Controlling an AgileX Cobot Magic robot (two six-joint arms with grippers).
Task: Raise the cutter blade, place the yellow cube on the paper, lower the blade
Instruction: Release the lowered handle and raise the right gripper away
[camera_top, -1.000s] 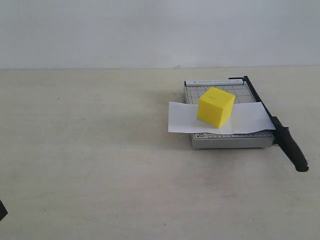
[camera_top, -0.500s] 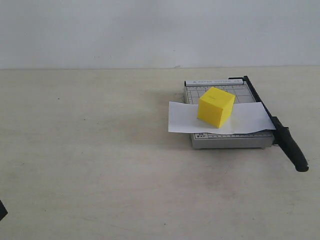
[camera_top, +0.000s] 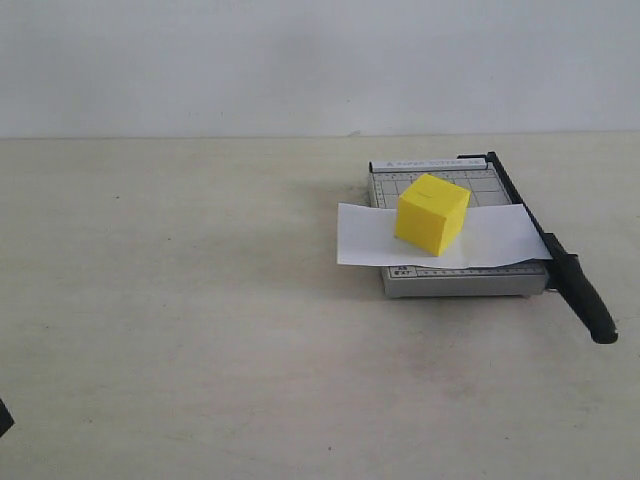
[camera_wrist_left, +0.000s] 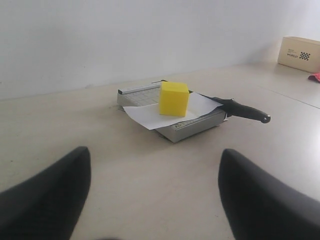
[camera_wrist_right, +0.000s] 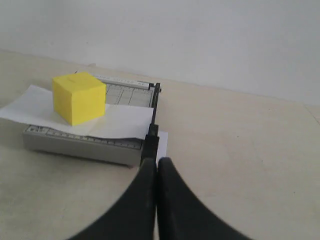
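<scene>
The yellow cube (camera_top: 432, 213) sits on the paper (camera_top: 495, 240), which lies across the grey base (camera_top: 455, 283). The cutter blade (camera_top: 585, 300) lies flat along the base's right edge (so the task looks complete). Its long axis points handle-first toward the right end effector (camera_wrist_right: 157, 162), clenched on nothing, in line with it; that arm is nearer. The left end effector (camera_wrist_left: 155, 152), released and empty, hangs well back over the tabletop (camera_top: 200, 300).
</scene>
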